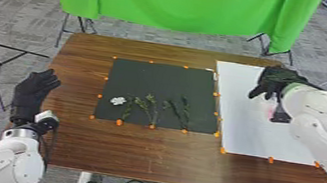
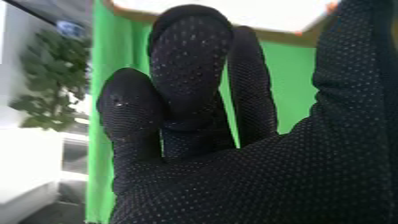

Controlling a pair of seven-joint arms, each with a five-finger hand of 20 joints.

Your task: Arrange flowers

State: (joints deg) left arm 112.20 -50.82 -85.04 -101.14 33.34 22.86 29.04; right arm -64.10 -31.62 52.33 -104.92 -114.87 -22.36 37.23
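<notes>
My right robot hand (image 1: 278,79) hangs part open over the white board (image 1: 240,134); the green stems (image 1: 185,113) lie beside the white flower (image 1: 118,101) on the black mat (image 1: 161,81), so I should pinch one stem lightly, lifting without dragging its neighbours

The brown table (image 1: 135,151) bears a black mat (image 1: 157,78) — white sheet (image 1: 246,135) alongside

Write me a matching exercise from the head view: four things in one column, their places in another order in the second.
1. white flower
2. right hand
3. green cloth
4. left hand

A. beyond the table's far edge
B. to the left of the black mat
C. over the white board
D. on the black mat

Pairs: 1-D, 2-C, 3-A, 4-B
</notes>
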